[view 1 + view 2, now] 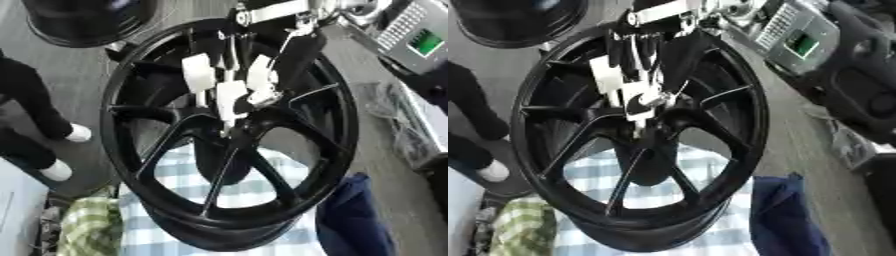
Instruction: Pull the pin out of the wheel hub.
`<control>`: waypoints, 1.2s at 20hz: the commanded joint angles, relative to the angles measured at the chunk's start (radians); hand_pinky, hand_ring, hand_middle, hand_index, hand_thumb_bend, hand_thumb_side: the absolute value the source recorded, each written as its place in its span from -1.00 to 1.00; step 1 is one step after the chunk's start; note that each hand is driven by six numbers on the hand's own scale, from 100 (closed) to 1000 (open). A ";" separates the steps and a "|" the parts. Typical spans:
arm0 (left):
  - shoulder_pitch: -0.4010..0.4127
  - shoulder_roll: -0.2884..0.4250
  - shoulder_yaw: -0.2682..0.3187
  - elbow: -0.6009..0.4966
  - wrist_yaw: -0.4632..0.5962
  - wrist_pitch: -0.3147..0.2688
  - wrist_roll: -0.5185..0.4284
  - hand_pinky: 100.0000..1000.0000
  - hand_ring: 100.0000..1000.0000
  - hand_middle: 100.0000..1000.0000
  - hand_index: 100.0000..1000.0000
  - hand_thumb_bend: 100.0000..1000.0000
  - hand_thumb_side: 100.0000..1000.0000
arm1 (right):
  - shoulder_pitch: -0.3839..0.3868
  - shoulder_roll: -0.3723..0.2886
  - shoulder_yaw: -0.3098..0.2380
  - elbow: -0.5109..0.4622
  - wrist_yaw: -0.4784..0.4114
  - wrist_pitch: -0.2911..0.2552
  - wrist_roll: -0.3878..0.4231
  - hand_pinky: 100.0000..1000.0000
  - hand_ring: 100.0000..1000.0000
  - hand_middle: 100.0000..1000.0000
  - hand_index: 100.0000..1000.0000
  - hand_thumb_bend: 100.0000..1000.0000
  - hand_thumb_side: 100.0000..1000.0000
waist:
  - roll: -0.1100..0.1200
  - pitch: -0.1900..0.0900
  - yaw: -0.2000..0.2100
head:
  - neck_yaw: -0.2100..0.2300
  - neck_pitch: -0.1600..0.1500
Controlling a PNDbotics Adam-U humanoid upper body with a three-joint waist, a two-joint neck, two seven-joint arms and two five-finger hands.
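left eye view: robot hand (229, 82) with pale fingers curled at glossy black wheel hub (229, 131), pin hidden.

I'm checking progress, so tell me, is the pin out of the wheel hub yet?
Cannot tell. The right hand reaches down over the wheel hub, its white fingers covering the centre, so no pin is visible.
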 commanded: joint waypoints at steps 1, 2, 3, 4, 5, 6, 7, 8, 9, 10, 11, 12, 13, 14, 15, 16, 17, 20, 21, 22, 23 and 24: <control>-0.006 0.017 0.003 -0.017 0.000 0.000 -0.005 0.45 0.37 0.34 0.31 -0.97 0.58 | -0.006 -0.019 -0.018 -0.004 0.002 0.008 -0.007 0.48 0.23 0.21 0.52 -0.18 -0.40 | 0.001 -0.012 0.000 | 0.002 0.006; -0.006 0.017 0.003 -0.017 0.001 0.000 -0.005 0.45 0.37 0.34 0.31 -0.97 0.58 | -0.003 -0.019 -0.018 -0.003 0.002 0.009 -0.008 0.48 0.23 0.21 0.52 -0.18 -0.40 | 0.001 -0.011 0.000 | 0.002 0.006; -0.007 0.017 0.003 -0.017 0.001 0.000 -0.005 0.45 0.37 0.34 0.31 -0.97 0.58 | 0.000 -0.019 -0.019 -0.002 0.003 0.010 -0.009 0.48 0.23 0.21 0.52 -0.19 -0.41 | 0.001 -0.011 0.000 | 0.002 0.006; -0.007 0.017 0.003 -0.017 0.001 0.000 -0.005 0.45 0.37 0.34 0.31 -0.97 0.58 | 0.003 -0.018 -0.019 -0.001 0.003 0.011 -0.010 0.48 0.23 0.21 0.52 -0.20 -0.42 | 0.001 -0.011 -0.001 | 0.002 0.006; -0.007 0.017 0.003 -0.017 0.001 0.000 -0.005 0.45 0.37 0.34 0.31 -0.97 0.58 | 0.005 -0.018 -0.020 -0.001 0.005 0.012 -0.012 0.48 0.24 0.21 0.52 -0.20 -0.42 | 0.001 -0.010 -0.001 | 0.002 0.006; -0.007 0.017 0.003 -0.017 0.001 0.000 -0.005 0.45 0.37 0.34 0.31 -0.97 0.58 | 0.007 -0.017 -0.020 -0.001 0.006 0.013 -0.013 0.48 0.23 0.21 0.52 -0.20 -0.43 | 0.001 -0.010 -0.001 | 0.003 0.006; -0.007 0.016 0.002 -0.017 0.001 0.000 -0.006 0.45 0.37 0.34 0.31 -0.97 0.58 | 0.008 -0.016 -0.021 0.000 0.008 0.014 -0.015 0.47 0.22 0.20 0.51 -0.21 -0.43 | 0.001 -0.010 -0.001 | 0.003 0.006; -0.007 0.016 0.002 -0.017 0.001 0.000 -0.007 0.45 0.37 0.34 0.31 -0.97 0.58 | 0.009 -0.016 -0.021 0.000 0.009 0.016 -0.017 0.47 0.21 0.18 0.50 -0.23 -0.45 | 0.001 -0.009 -0.001 | 0.004 0.006; -0.007 0.016 0.002 -0.017 0.001 0.000 -0.008 0.45 0.37 0.34 0.31 -0.97 0.58 | 0.010 -0.015 -0.022 0.000 0.009 0.017 -0.019 0.47 0.20 0.18 0.50 -0.25 -0.46 | 0.001 -0.009 -0.001 | 0.005 0.006; -0.007 0.016 0.002 -0.017 0.000 0.000 -0.009 0.45 0.37 0.34 0.31 -0.98 0.59 | 0.010 -0.014 -0.022 -0.001 0.009 0.019 -0.020 0.47 0.20 0.18 0.50 -0.26 -0.47 | 0.001 -0.008 -0.002 | 0.006 0.006; -0.007 0.015 0.001 -0.018 0.000 0.000 -0.010 0.45 0.37 0.34 0.31 -0.98 0.59 | 0.011 -0.013 -0.022 0.000 0.010 0.020 -0.022 0.47 0.20 0.18 0.50 -0.27 -0.48 | 0.001 -0.008 -0.002 | 0.006 0.006; -0.008 0.015 0.001 -0.018 0.000 0.000 -0.011 0.45 0.37 0.34 0.31 -0.98 0.59 | 0.012 -0.013 -0.022 0.001 0.012 0.022 -0.024 0.46 0.20 0.18 0.50 -0.28 -0.48 | 0.001 -0.007 -0.001 | 0.006 0.006; -0.008 0.015 0.001 -0.018 0.000 0.000 -0.011 0.45 0.38 0.34 0.31 -0.98 0.59 | 0.014 -0.012 -0.022 0.002 0.014 0.023 -0.026 0.47 0.20 0.18 0.50 -0.28 -0.48 | 0.001 -0.007 -0.001 | 0.006 0.006; -0.008 0.015 0.001 -0.018 0.000 0.000 -0.013 0.45 0.38 0.34 0.31 -0.98 0.59 | 0.015 -0.012 -0.022 0.004 0.016 0.023 -0.027 0.47 0.21 0.18 0.50 -0.29 -0.48 | 0.001 -0.007 -0.001 | 0.006 0.006; -0.008 0.015 0.000 -0.018 0.000 0.000 -0.013 0.45 0.38 0.34 0.31 -0.98 0.59 | 0.017 -0.011 -0.022 0.006 0.017 0.024 -0.028 0.47 0.21 0.19 0.50 -0.29 -0.48 | 0.000 -0.007 0.000 | 0.006 0.006; -0.008 0.015 0.000 -0.018 0.000 0.000 -0.014 0.45 0.38 0.34 0.31 -0.98 0.59 | 0.017 -0.010 -0.023 0.007 0.019 0.024 -0.029 0.48 0.22 0.20 0.52 -0.30 -0.49 | 0.000 -0.006 0.000 | 0.006 0.006; -0.008 0.015 0.000 -0.018 0.000 -0.001 -0.015 0.45 0.38 0.34 0.31 -0.98 0.60 | 0.018 -0.010 -0.023 0.008 0.021 0.025 -0.031 0.48 0.23 0.21 0.52 -0.29 -0.49 | 0.000 -0.006 0.001 | 0.006 0.006; -0.008 0.014 -0.001 -0.018 -0.001 -0.001 -0.018 0.45 0.38 0.34 0.31 -0.98 0.60 | 0.019 -0.007 -0.024 0.010 0.027 0.025 -0.036 0.48 0.23 0.21 0.52 -0.28 -0.50 | -0.001 -0.005 0.002 | 0.006 0.006; -0.008 0.013 -0.001 -0.018 -0.001 -0.001 -0.019 0.45 0.38 0.34 0.31 -0.98 0.60 | 0.020 -0.007 -0.023 0.010 0.028 0.025 -0.035 0.48 0.23 0.21 0.52 -0.30 -0.47 | -0.001 -0.005 0.002 | 0.006 0.006; -0.008 0.013 -0.001 -0.018 -0.001 -0.001 -0.019 0.45 0.38 0.34 0.31 -0.98 0.60 | 0.021 -0.006 -0.022 0.011 0.029 0.024 -0.033 0.47 0.23 0.21 0.52 -0.30 -0.46 | -0.001 -0.004 0.002 | 0.006 0.006; -0.008 0.013 -0.001 -0.018 -0.001 -0.001 -0.019 0.45 0.38 0.34 0.30 -0.98 0.60 | 0.021 -0.005 -0.022 0.011 0.030 0.025 -0.032 0.47 0.23 0.21 0.52 -0.30 -0.45 | -0.001 -0.004 0.002 | 0.006 0.006; -0.008 0.013 -0.001 -0.019 -0.001 -0.001 -0.020 0.45 0.38 0.34 0.30 -0.98 0.60 | 0.022 -0.004 -0.022 0.012 0.031 0.025 -0.031 0.47 0.23 0.21 0.52 -0.31 -0.45 | -0.001 -0.003 0.002 | 0.006 0.006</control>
